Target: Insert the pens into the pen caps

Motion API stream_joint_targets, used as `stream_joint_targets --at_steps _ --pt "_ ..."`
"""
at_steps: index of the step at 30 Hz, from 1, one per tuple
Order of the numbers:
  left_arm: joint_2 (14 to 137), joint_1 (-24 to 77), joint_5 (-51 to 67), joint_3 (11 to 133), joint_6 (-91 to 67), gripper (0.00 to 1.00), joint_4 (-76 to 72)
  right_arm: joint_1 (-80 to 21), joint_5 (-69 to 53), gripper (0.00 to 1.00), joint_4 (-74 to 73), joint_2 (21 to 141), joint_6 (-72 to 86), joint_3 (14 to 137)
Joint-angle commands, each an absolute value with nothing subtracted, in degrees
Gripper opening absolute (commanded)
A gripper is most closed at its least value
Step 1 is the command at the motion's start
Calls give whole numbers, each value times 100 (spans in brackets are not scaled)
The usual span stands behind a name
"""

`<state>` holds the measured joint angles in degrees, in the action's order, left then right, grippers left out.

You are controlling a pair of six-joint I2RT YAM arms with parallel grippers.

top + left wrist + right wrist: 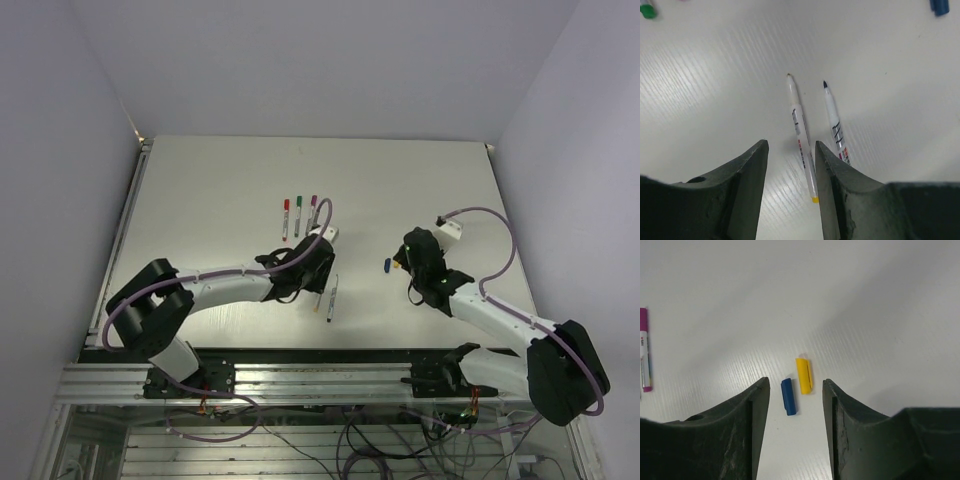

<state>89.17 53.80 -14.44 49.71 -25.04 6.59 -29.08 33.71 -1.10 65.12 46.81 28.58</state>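
Left claw (791, 146) hangs with jaws apart at the bottom of its frame; two uncapped pens (800, 130) lie on the counter (715, 90) at centre. Right claw (796, 384), apart too, frames the blue cap (788, 396) and yellow cap (804, 375), side by side, centre frame.

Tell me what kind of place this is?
Probably a robot lab bench: a left arm and right arm bolted to a metal rail, a white table boxed in by plain walls, and loose cables hanging below.
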Motion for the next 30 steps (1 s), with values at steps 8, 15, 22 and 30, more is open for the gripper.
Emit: stream_joint_targets --at_steps 8,15,22,30 --pt "9424 5718 -1664 5294 -2367 53 1356 -2872 3416 45 -71 6195 4787 2687" --pt "9496 5774 -1642 5447 -2329 52 1575 -2869 3412 44 25 6126 4833 2578" --pt "9689 5801 -1459 5630 -2266 52 1732 -2864 3412 43 26 6150 4833 2588" --pt "9876 5818 -1509 5846 -2176 52 1986 -2864 3403 43 95 6113 4850 2531"
